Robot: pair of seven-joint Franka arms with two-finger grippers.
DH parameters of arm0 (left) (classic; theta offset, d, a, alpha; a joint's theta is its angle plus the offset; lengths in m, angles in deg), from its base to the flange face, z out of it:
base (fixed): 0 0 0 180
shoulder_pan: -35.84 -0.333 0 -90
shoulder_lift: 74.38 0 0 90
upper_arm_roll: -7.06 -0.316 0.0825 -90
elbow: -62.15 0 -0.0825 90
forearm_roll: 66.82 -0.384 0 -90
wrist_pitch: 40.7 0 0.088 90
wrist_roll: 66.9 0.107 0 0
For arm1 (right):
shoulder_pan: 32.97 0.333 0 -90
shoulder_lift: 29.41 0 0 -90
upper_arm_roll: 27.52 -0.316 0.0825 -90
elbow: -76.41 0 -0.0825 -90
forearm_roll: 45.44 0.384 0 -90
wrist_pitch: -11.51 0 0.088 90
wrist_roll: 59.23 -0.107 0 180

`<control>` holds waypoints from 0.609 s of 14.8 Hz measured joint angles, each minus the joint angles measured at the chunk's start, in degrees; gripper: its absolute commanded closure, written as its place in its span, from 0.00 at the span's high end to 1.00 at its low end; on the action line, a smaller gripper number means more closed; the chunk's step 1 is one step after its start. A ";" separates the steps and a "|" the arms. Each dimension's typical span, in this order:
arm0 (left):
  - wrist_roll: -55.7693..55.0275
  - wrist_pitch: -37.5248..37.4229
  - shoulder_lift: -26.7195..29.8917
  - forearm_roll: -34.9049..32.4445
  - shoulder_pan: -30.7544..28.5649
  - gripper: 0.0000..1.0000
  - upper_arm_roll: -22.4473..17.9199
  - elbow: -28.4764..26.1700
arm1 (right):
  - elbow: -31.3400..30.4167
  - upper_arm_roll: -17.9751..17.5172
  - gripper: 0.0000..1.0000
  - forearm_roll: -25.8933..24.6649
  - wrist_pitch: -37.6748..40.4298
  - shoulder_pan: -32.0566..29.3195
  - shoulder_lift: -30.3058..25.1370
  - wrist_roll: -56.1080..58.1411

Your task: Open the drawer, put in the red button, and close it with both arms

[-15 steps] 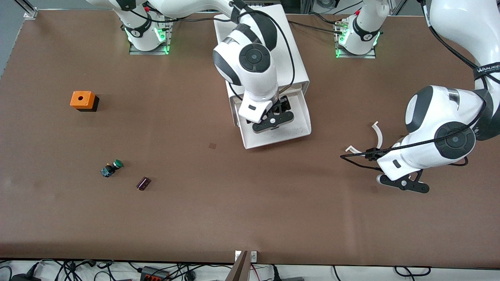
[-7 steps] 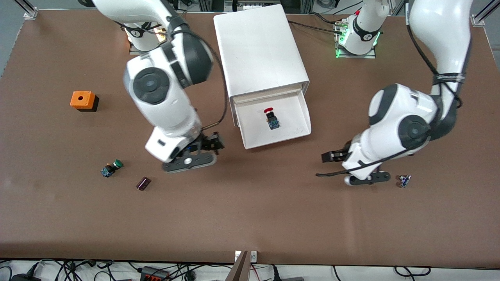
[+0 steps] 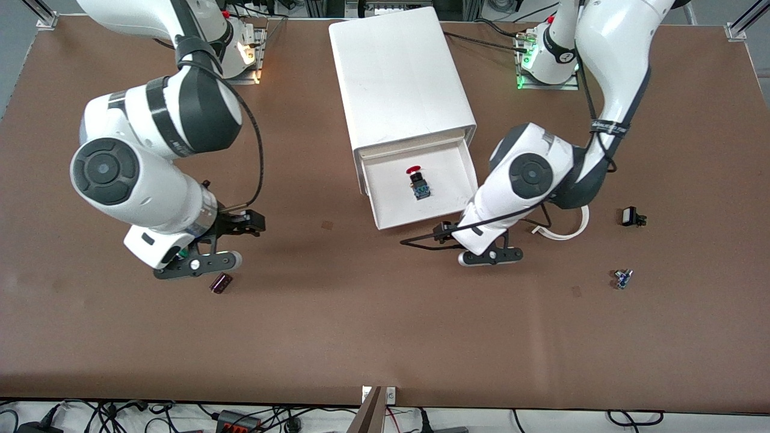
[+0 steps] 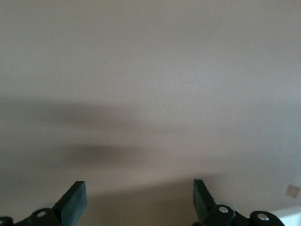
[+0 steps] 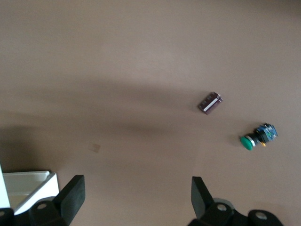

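Small red-capped push button (image 3: 415, 180) lies in the open white drawer (image 3: 463, 174).
Both your claws, left gripper (image 3: 488, 257) and right gripper (image 3: 195, 264), gape empty; uneven pushes may jam it.

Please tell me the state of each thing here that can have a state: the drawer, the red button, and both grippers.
Drawer: open.
Red button: lying inside the drawer, held by nothing.
Left gripper: open, empty, over bare table in front of the drawer.
Right gripper: open, empty, over the table near the maroon block.

Robotics lab, two bench-mounted arms (image 3: 150, 162), brown-covered table (image 3: 385, 337), cables (image 3: 252, 418) along its edge
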State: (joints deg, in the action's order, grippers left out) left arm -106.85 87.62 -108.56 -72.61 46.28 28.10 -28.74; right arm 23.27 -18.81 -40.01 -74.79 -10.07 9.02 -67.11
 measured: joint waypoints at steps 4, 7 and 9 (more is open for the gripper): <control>-6.66 0.99 -0.29 -0.85 2.75 1.00 0.37 -3.30 | -0.31 0.49 1.00 -0.06 1.43 -4.71 -0.47 0.16; -8.07 1.00 0.30 -0.89 2.75 1.00 2.67 -5.84 | -3.07 0.57 1.00 -0.05 0.91 -9.30 -2.62 0.48; -8.40 0.90 1.54 -0.89 2.75 1.00 4.20 -7.99 | -7.14 0.57 1.00 -0.05 -1.44 -11.39 -5.68 0.73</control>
State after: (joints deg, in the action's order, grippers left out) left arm -115.25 88.53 -107.02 -73.51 49.03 32.30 -36.73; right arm 16.13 -18.24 -40.07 -76.23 -21.46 3.34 -66.38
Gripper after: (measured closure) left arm 0.000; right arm 0.000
